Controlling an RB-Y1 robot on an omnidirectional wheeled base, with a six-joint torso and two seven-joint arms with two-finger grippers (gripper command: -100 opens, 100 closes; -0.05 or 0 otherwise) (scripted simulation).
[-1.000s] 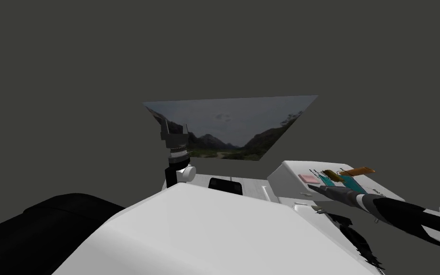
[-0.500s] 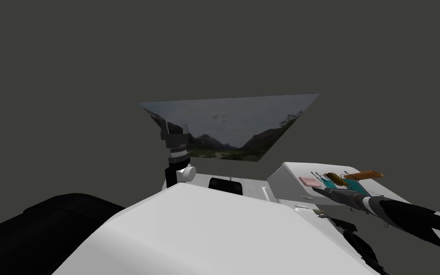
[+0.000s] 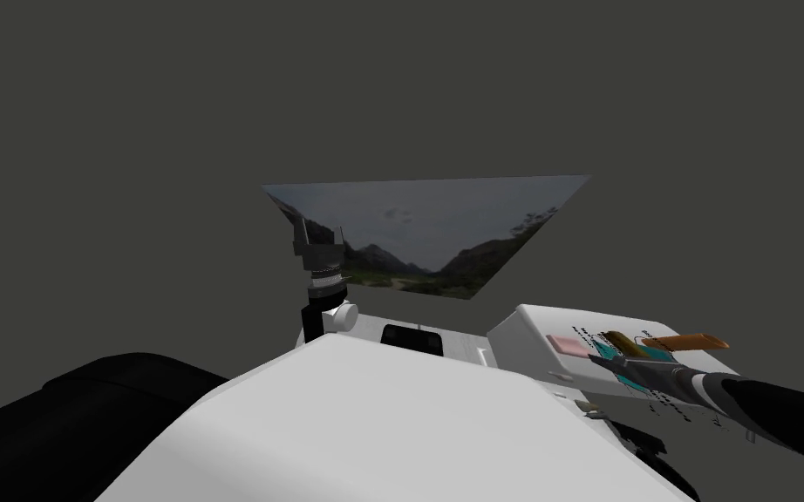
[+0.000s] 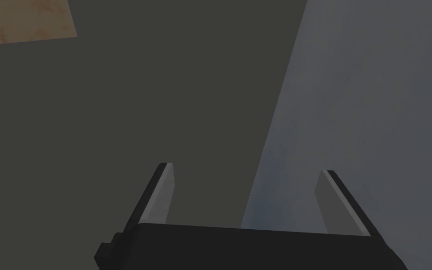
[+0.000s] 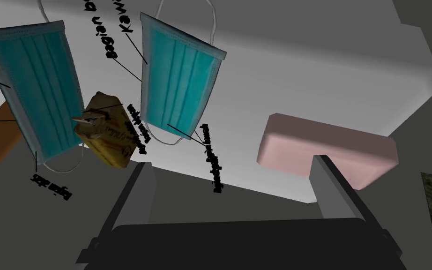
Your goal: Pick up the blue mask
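Two blue-green pleated masks lie flat on a white top. One mask lies just beyond my right gripper, nearer its left finger; the other mask lies further off on that side. The right gripper is open and holds nothing. In the head view it reaches from the right over the masks on the white top. My left gripper is raised in front of a window, open and empty.
A yellow-brown packet lies between the two masks. A pink block sits beyond the right finger, near the top's edge. A brown stick lies at the far side of the masks. Black label text is scattered over the top.
My right gripper has moved from beside the pink block to over the masks. The head view has shifted slightly. The left arm has stayed put.
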